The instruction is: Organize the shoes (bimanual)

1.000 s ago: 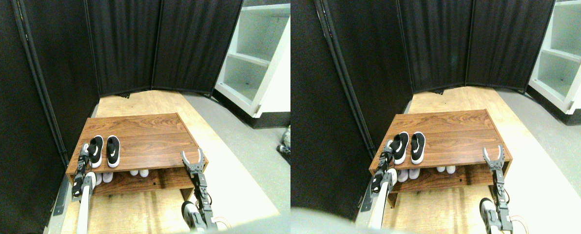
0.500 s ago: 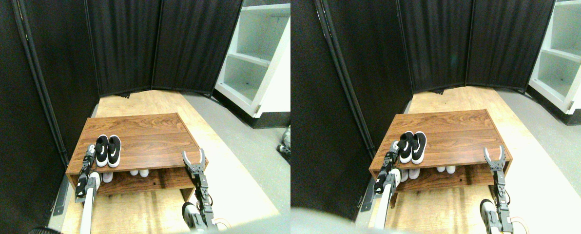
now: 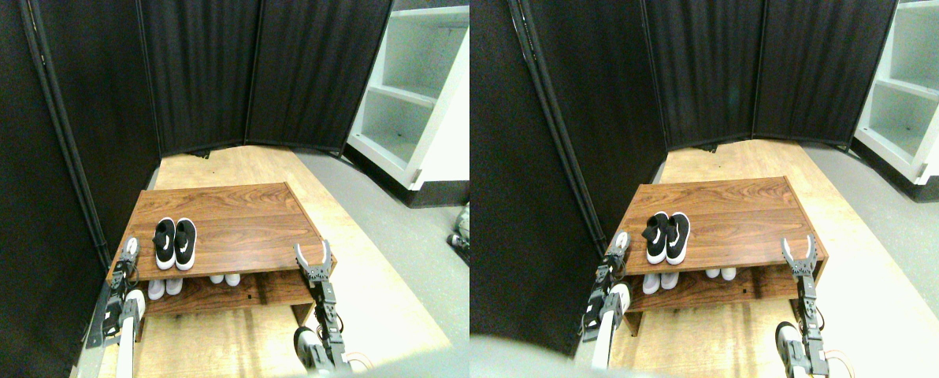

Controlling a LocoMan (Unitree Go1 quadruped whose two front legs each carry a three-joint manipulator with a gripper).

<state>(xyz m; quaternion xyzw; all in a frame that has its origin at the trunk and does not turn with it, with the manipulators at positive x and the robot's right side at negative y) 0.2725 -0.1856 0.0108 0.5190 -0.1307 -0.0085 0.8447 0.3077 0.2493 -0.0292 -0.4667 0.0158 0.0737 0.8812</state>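
While the pair of black sneakers with white soles and white side marks (image 3: 175, 243) stands on the top of the low brown wooden bench (image 3: 241, 224), left of the frame's middle, the two shoes lie side by side and touching. Their long axes run from the bench's front edge toward the dark curtain at the top of the frame; which end is the toe I cannot tell. Beneath, on the bench's lower shelf, the ends of pale pinkish-white sneakers (image 3: 164, 287) peek out in the lower left.

Half a second ago the left pincer (image 3: 129, 253) sat just beside the left black shoe; now it has drawn back to the bench's left front corner, apart from the pair, and I cannot tell whether it is spread or closed. The black pair has not moved. The right pincer (image 3: 313, 257) remains at the bench's right front corner, its two prongs spread wide, holding nothing.
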